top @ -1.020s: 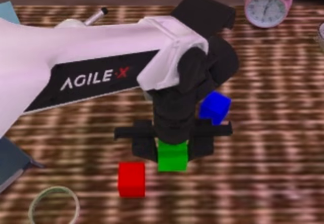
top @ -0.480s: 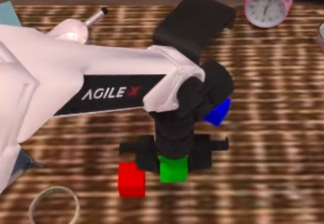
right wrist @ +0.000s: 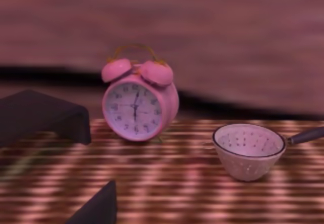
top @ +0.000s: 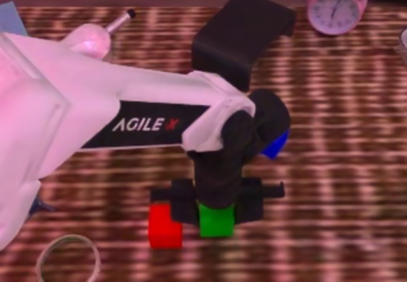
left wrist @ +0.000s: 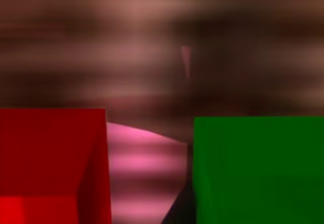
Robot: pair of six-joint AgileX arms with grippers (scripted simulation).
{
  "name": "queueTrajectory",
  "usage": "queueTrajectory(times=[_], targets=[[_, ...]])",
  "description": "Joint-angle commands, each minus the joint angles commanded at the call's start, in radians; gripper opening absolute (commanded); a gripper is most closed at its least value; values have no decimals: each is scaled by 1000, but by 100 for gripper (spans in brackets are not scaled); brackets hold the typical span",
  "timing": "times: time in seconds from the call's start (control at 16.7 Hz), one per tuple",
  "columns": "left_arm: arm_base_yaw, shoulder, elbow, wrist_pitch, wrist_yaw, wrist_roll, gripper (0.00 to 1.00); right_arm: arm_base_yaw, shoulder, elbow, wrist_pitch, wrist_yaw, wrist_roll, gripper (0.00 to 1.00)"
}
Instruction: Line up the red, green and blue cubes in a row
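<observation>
From above, the left arm's black two-finger gripper [top: 216,207] sits low over the striped brown woven table [top: 343,167], its fingers [top: 249,200] clamped on either side of the small glossy bright green cube [top: 216,221], which shows between them at the table's near middle. One small glossy bright red cube [top: 165,226] lies just to the left of the green one, with the left-hand finger between them. One small glossy deep blue cube [top: 276,144] lies farther back and to the right, mostly hidden under the arm's dark wrist. That makes three cubes, one of each colour. Also on the table are one matte black box [top: 245,30], one pink round twin-bell alarm clock [top: 338,5] at the far right, and one pale thin ring [top: 67,260] at the near left.

In the left wrist view, the green cube [left wrist: 258,171] fills one side and the red cube [left wrist: 50,163] the other, flat-faced and sharp-edged, with a strip of table between them.

The right wrist view shows the clock [right wrist: 139,100], one pale perforated strainer bowl with a dark handle [right wrist: 248,150], and the black box [right wrist: 40,115]; one dark finger of the right gripper shows at the bottom left.
</observation>
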Motion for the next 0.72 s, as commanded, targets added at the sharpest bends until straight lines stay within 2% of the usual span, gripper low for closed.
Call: queueTrajectory(times=[0.66, 0.72], targets=[[0, 0, 0, 0, 0, 0, 98, 0, 0, 0, 0, 0, 0, 100], [0, 0, 0, 0, 0, 0, 100, 0, 0, 0, 0, 0, 0, 100]])
